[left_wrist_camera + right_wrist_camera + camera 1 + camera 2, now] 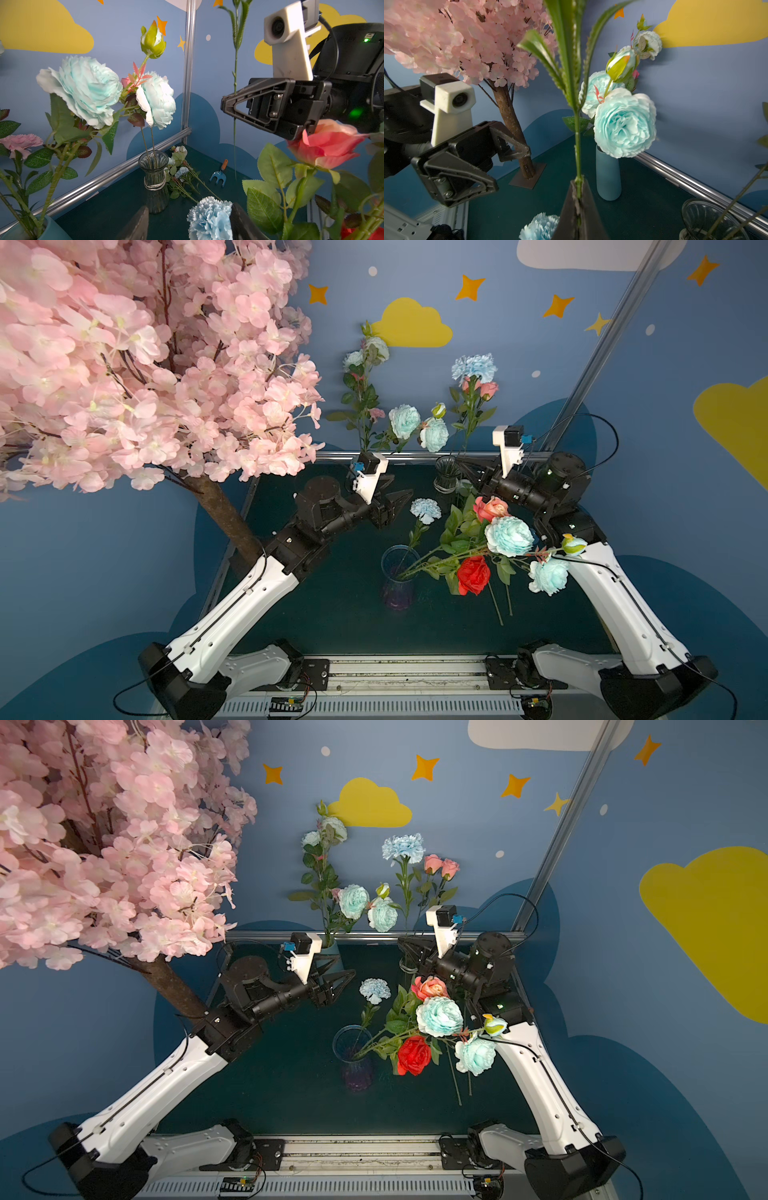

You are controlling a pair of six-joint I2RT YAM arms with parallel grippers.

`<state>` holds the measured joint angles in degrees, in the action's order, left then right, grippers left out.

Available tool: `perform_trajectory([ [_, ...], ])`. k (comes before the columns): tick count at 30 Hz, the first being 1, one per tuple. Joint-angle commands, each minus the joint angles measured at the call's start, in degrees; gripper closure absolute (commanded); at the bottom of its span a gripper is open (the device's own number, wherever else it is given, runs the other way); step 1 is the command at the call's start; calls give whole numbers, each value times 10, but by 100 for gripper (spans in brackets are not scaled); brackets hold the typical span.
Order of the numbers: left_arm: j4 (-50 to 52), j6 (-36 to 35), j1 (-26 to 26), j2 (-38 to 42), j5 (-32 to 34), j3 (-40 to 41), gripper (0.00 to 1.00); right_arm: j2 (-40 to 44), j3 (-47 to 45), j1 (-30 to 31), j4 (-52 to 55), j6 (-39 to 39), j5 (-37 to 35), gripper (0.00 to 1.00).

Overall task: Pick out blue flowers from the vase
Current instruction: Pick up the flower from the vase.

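— Rail (399, 672) and both arm bases sit closest to you. What's next out on the desk (332, 626)?

— Clear vase (397, 593), purple at the foot, mid-desk. You've got blue flowers (509, 536) at it: two big aqua heads and a bud spread toward the right arm, mixed with a red rose (473, 574) and a salmon rose (490, 508). A small blue carnation (425, 510) rises from the same vase on the far side.

— Jaws?

— Left jaws: spread, holding nothing, just beside that carnation. In the left wrist view its head shows between the fingertips (242, 226); contact not clear. Right jaws: pressed together on a green stem (577, 149), held upright, its pale blue head (473, 366) high against the wall. Lower end of that stem hangs outside the ribbed glass vase (446, 475), near it.

— Farther back?

— Pink roses (482, 387) stand above the glass vase. Teal vase (608, 172), by the far rail on the left arm's side, carries more aqua and whitish heads (405, 420). Pink blossom tree (124, 364) overhangs your left arm.
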<state>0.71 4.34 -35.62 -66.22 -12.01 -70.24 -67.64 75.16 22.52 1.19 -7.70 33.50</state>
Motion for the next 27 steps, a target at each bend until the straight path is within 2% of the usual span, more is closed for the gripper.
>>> perform_trajectory([
  [1,-10,0,2,2,-6,0,38,0,-14,9,14,38,-53,100],
  [7,-8,-3,2,3,-6,2,38,15,-52,10,-4,47,-189,100],
  [15,-7,-6,2,8,-1,4,38,14,-44,6,56,39,-284,100],
  [22,-9,-6,1,14,4,9,38,40,-57,-28,102,27,-312,100],
  [27,-10,-7,1,18,10,11,38,36,-37,-65,187,27,-305,100],
])
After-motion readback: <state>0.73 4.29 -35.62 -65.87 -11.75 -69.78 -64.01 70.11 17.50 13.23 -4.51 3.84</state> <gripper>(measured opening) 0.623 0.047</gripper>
